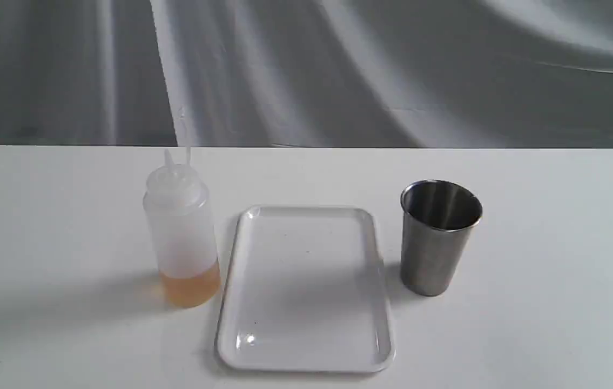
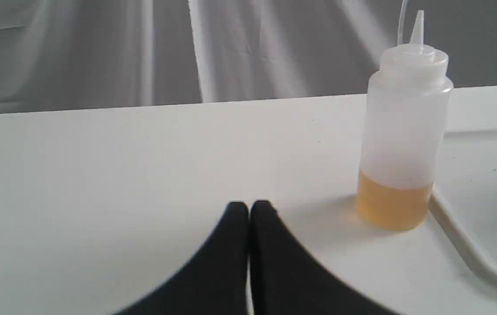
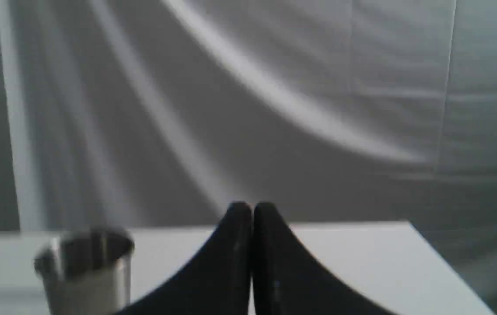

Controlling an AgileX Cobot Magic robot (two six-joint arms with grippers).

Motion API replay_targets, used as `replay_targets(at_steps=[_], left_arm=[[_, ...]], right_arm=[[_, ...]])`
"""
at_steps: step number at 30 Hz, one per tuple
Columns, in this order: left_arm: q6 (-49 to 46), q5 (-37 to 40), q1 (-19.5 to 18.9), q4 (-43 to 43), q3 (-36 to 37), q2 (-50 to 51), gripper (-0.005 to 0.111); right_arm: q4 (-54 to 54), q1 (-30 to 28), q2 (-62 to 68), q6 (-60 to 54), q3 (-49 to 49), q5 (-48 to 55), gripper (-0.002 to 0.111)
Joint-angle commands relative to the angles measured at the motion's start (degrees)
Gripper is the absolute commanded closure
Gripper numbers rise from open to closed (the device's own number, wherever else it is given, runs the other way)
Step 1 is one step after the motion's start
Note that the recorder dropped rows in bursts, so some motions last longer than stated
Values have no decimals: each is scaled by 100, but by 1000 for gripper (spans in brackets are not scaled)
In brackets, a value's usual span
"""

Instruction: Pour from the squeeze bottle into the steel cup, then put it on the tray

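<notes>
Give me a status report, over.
Left end effector shut, empty. Right end effector shut, empty. Bottle upright, untouched. Tray between bottle and cup.

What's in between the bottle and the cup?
The white tray lies flat between the bottle and the cup. The exterior view shows it best.

Low tray (image 1: 306, 286) between bottle (image 1: 182, 237) and cup (image 1: 436, 248)
</notes>
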State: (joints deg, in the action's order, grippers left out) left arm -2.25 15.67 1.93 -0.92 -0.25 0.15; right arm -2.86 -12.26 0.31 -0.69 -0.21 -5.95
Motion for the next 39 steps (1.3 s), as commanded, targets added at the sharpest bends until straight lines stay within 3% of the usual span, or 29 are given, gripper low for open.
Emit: replay_targets(at_steps=[1,7,11,14,21,32,39], left_arm=[[16,-43,31,4,25,-15,107],[29,-43,31,4,25,-15,107],[29,-43,31,4,25,-15,107],[29,-43,31,4,25,-15,107],[13,-43,31,4,25,-15,107],[28,-43,31,4,25,-15,107],[15,-43,31,4,25,-15,107]], right_arm=[[-682,-39,-31,2,21,-1393,108],[-1044,-39,-31,443,21,-2952,108],[-1044,-39,-31,1143,21,-3291,108],[-805,-39,-31,1984,21,-3230,108],[2030,-39,-31,3390,-622,-2316,108],[2338,219,917,4596,-1831,-1414,108],[4671,666,1759,6314,-2594,-1429,108]])
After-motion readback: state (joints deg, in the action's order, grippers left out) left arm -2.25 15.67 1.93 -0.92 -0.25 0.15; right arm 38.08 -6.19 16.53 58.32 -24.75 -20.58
